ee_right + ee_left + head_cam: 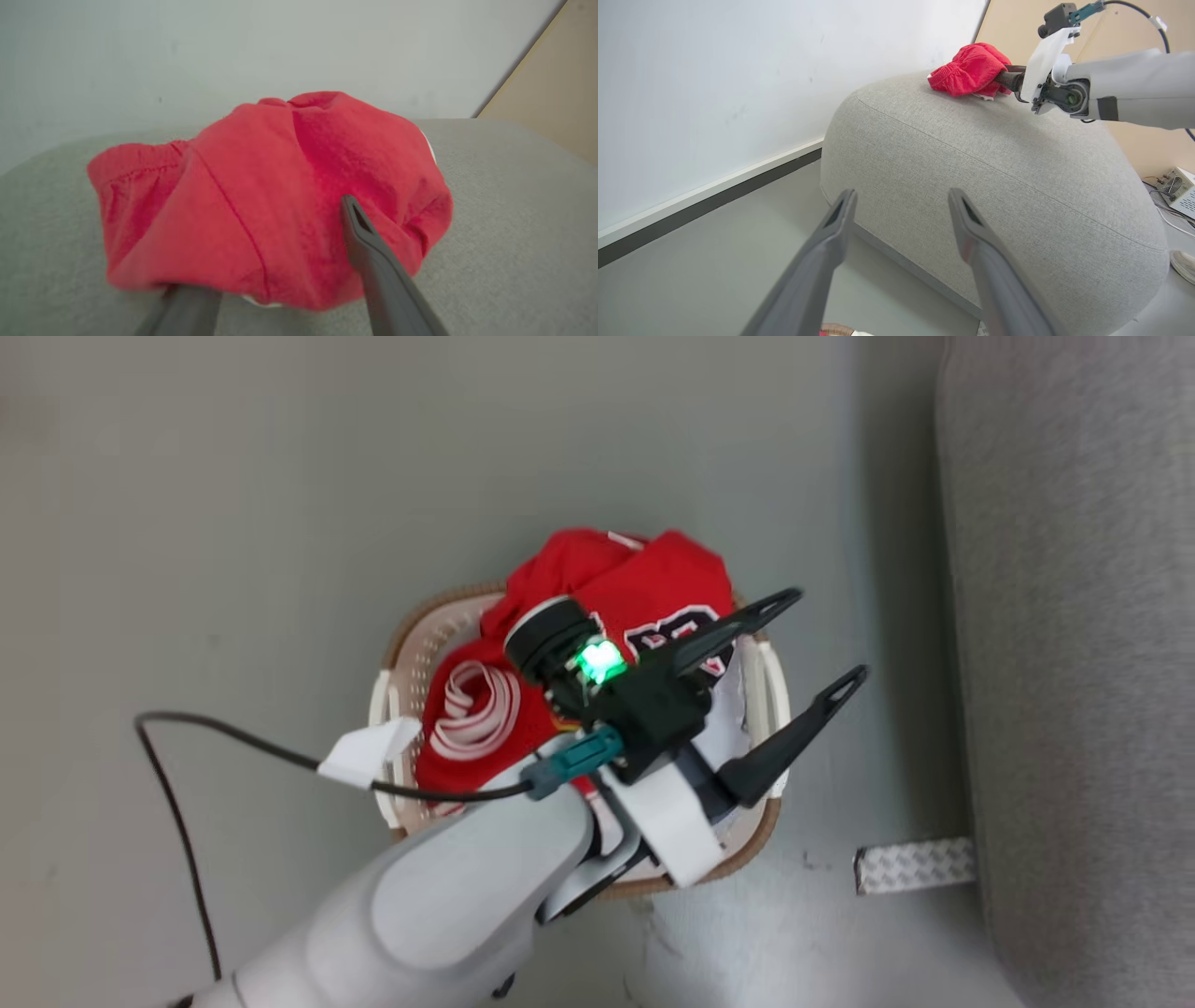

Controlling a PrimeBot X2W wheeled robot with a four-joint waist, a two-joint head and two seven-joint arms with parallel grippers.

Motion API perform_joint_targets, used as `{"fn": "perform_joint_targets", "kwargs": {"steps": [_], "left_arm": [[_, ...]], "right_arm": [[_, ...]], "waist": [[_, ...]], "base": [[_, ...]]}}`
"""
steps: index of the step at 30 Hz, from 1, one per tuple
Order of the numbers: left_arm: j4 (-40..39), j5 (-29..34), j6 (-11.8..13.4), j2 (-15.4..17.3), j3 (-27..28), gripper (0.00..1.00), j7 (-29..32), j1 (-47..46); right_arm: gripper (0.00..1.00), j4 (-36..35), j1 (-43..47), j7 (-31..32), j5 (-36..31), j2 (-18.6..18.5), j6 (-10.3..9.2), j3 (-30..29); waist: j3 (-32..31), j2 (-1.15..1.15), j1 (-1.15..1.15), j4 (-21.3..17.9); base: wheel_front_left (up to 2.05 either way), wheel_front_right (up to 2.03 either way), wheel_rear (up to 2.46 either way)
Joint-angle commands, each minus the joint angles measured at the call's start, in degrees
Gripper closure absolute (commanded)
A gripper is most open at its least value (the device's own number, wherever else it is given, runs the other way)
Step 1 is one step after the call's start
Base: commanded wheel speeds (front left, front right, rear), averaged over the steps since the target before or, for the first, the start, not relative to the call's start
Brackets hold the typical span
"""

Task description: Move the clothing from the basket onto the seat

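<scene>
Left end effector (822,637) spread over jersey (672,579) in basket (439,607), lettering unreadable; right end effector (261,245) spread at garment (233,186) on seat (514,210).

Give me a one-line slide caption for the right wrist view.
Right gripper, fingers spread wide, against a crumpled red garment resting on the grey seat.

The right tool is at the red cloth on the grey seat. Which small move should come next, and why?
Probably draw the right tool slowly back: it is open, the red shorts lie on the seat, but cloth drapes over one finger and might drag.
</scene>
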Motion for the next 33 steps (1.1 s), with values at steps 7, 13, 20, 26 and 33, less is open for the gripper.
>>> {"fn": "perform_joint_targets", "kwargs": {"steps": [7, 13, 20, 26, 33], "left_arm": [[2.8, -3.4, 1.5, 2.4, 2.6, 0.0, -2.1, 8.5], [3.9, -4.7, 2.8, 2.5, 5.9, 0.0, -2.4, 15.6], [5.3, -4.5, 4.3, 2.9, 12.9, 0.0, -2.4, 25.7], [4.8, -2.6, 5.9, 2.8, 21.1, 0.0, -2.4, 35.0], [4.0, 1.4, 5.7, 1.6, 29.7, 0.0, -2.4, 43.8]], "right_arm": [[0.0, -12.7, 17.8, -0.4, 4.1, 3.2, -0.12, 5.1], [0.0, -24.9, 31.6, -0.4, 4.1, 5.3, -0.12, 6.3], [0.0, -38.6, 45.7, -0.3, 0.3, 13.3, -0.13, 4.8], [0.0, -42.1, 53.2, -0.3, -1.6, 19.6, -0.13, 10.0], [0.0, -42.8, 57.8, -0.3, -3.6, 22.8, -0.13, 14.7]], "waist": [[-15.4, 0.0, -0.01, 0.2], [-24.0, 0.0, -0.01, 2.8], [-32.5, 0.0, -0.01, 6.8], [-39.0, 0.0, -0.01, 8.5], [-41.4, 0.0, -0.01, 9.3]], "base": [[0.0, 0.0, 0.0], [0.0, 0.0, 0.0], [0.0, 0.0, 0.0], [0.0, 0.0, 0.0], [0.0, 0.0, 0.0]]}}
